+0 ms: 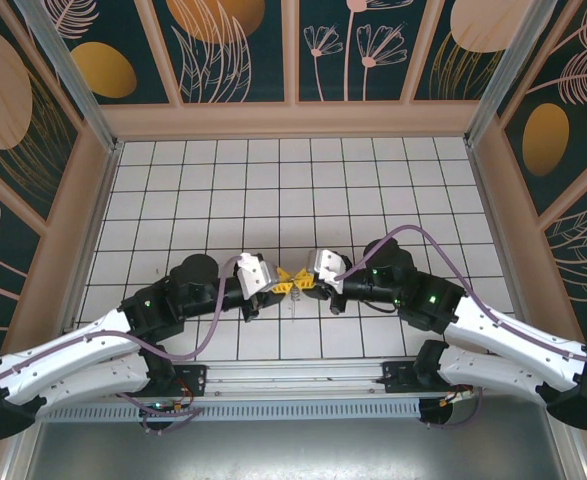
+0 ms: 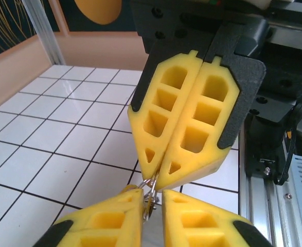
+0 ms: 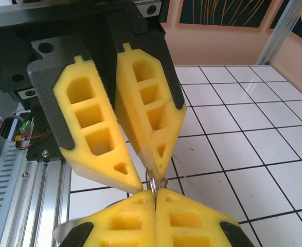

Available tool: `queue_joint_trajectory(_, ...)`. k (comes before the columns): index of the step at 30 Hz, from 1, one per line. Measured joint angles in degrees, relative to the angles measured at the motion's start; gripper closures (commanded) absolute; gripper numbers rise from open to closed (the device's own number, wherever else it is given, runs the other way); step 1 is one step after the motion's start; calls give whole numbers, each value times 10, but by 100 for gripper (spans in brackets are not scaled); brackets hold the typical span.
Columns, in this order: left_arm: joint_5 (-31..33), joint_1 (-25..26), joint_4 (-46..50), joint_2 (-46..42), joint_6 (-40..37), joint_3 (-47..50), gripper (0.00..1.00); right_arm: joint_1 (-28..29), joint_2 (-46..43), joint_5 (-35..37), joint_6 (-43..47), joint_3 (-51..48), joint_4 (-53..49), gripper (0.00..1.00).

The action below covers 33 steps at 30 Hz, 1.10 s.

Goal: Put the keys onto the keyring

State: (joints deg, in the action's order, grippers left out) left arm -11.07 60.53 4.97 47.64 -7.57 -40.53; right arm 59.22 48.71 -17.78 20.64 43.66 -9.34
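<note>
A: Two grippers nose to nose, so what have they got between them?
B: The keyring (image 2: 151, 189). Its thin wire loops sit right where the yellow tips meet, over the white tiled table (image 1: 273, 180), about the middle of the nearer rows of tiles.
A: How does the left gripper (image 2: 152, 199) stand?
B: Slightly open, and closing. From its own wrist camera the fingers (image 2: 104, 221) are nearly together, with the wire at the narrow slot between them.
A: And the right gripper (image 3: 155, 198)?
B: Closed, with its pads pressed flush. The loop comes out of the seam at the very tips. Only the right arm pinches the ring so far, the left arm reaching in from the left and the right arm from the right.
A: Where are the keys themselves?
B: Hard to say. From above, a thin pale sliver (image 1: 289, 302) shows just below the meeting point, on the side nearer the arm bases. It may be a key, but it is too small to tell which, or whether it is threaded on the wire
</note>
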Motion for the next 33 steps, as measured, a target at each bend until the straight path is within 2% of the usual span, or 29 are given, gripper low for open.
queue_joint_trajectory(6,-1,0,2,-4,-12,0,100,0,0,1,0,0,-1,100)
queue_joint_trajectory(9,-5,0,-11,-32,-8,15,100,1,0,-5,0,0,14,100)
queue_joint_trajectory(13,-9,1,-34,-78,0,36,100,7,-2,-13,-3,-1,37,87)
queue_joint_trajectory(18,-15,2,-37,-101,7,40,100,2,-30,0,-9,-19,40,85)
queue_joint_trajectory(28,-52,2,-67,-105,23,69,100,2,-70,-9,-15,-40,61,71)
queue_joint_trajectory(33,-77,2,-85,-103,28,69,100,2,-70,-25,-15,-49,75,70)
